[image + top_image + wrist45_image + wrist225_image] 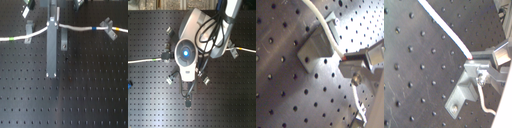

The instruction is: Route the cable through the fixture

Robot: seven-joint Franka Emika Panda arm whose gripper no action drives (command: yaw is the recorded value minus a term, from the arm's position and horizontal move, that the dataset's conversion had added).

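Observation:
The white cable (pixel 80 27) runs across the board in the first exterior view, with a green band (pixel 11 38) at the left and blue (pixel 95 28) and orange-yellow (pixel 117 30) bands at the right. My gripper (pixel 53 25) is shut on the cable. The fixture (pixel 64 39), an upright grey clip with a dark screw hole, stands just right of the gripper. The cable passes its top; I cannot tell whether it sits in the clip. Both wrist views show the cable (pixel 326 27) (pixel 446 30) passing through the fingertips (pixel 348 62) (pixel 476 64) beside the clip (pixel 315 47) (pixel 464 91).
A tilted grey clip (pixel 29 30) stands left of the gripper and a forked clip (pixel 106 23) at the right, under the cable. In the second exterior view the arm (pixel 185 52) hides the gripper; cable ends show at the left (pixel 143 60) and right (pixel 247 49).

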